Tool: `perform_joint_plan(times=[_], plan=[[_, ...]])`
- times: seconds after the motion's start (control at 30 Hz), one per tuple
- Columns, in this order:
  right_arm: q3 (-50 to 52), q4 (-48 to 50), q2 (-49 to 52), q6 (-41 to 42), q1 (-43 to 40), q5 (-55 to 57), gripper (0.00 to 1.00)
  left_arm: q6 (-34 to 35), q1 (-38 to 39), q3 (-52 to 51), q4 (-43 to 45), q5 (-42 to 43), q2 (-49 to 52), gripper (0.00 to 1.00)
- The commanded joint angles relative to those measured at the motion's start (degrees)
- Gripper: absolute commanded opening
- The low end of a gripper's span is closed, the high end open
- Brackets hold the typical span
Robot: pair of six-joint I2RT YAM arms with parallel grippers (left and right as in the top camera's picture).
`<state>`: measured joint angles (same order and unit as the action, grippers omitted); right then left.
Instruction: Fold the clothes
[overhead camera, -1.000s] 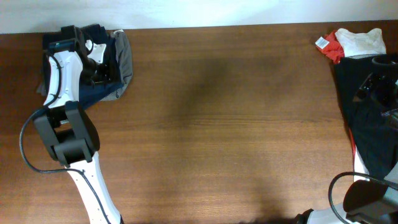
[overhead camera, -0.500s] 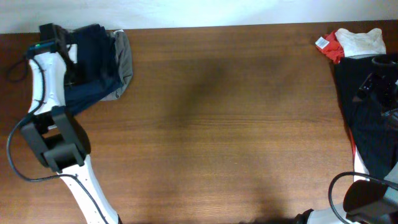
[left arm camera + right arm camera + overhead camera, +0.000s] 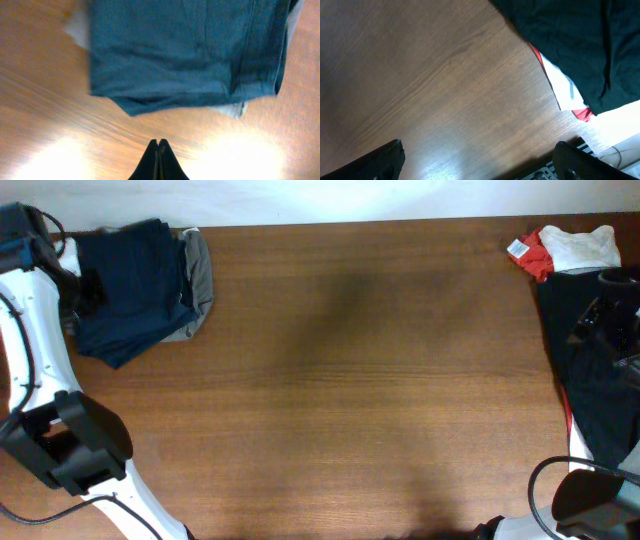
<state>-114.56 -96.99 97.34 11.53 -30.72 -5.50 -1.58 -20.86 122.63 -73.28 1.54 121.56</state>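
Note:
The navy-blue shorts (image 3: pixel 135 290) lie folded at the table's far left corner, on top of a grey piece (image 3: pixel 201 280). In the left wrist view the shorts (image 3: pixel 190 50) fill the upper part, with the grey piece (image 3: pixel 231 109) peeking out below. My left gripper (image 3: pixel 158 146) is shut on nothing, over bare wood just short of the shorts' edge. From overhead the left gripper (image 3: pixel 86 288) sits at the shorts' left side. My right gripper (image 3: pixel 477 160) is wide open above the table beside a black garment (image 3: pixel 570 45), and overhead the right gripper (image 3: pixel 600 315) hangs over that garment (image 3: pixel 590 400).
A red piece (image 3: pixel 537 256) and a white piece (image 3: pixel 582 246) lie heaped at the back right corner. Red and white cloth (image 3: pixel 562 90) shows under the black garment. The wooden table (image 3: pixel 350 380) spans the middle between the two piles.
My left gripper has shut and drawn back to the left off the navy shorts, which now lie uncovered. The right arm has not moved.

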Motion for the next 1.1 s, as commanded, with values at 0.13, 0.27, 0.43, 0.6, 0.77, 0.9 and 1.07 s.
perform_joint_plan(times=[0.13,0.27,0.43,0.6,0.77,0.9,1.07], plan=[[0.02,-0.28,-0.44,-0.5,-0.02,0.09,0.98,1.2,0.09,-17.11,7.87,6.64,4.76,0.01],[0.02,-0.28,-0.44,-0.5,-0.02,0.09,0.98,1.86,0.09,-21.68,14.03,6.64,4.79,0.01],[0.02,-0.28,-0.44,-0.5,-0.02,0.09,0.98,2.29,0.13,-24.98,19.21,6.64,5.09,0.01],[0.02,-0.28,-0.44,-0.5,-0.02,0.09,0.98,2.27,0.13,-29.35,25.24,6.62,5.09,0.01],[0.02,-0.28,-0.44,-0.5,-0.02,0.09,0.98,2.29,0.13,-29.68,29.64,6.99,5.09,0.01],[0.02,-0.28,-0.44,-0.5,-0.02,0.09,0.98,2.99,0.13,-29.75,32.85,9.84,5.09,0.01],[0.02,-0.28,-0.44,-0.5,-0.02,0.09,0.98,3.56,0.15,-29.77,35.23,9.86,5.31,0.01]])
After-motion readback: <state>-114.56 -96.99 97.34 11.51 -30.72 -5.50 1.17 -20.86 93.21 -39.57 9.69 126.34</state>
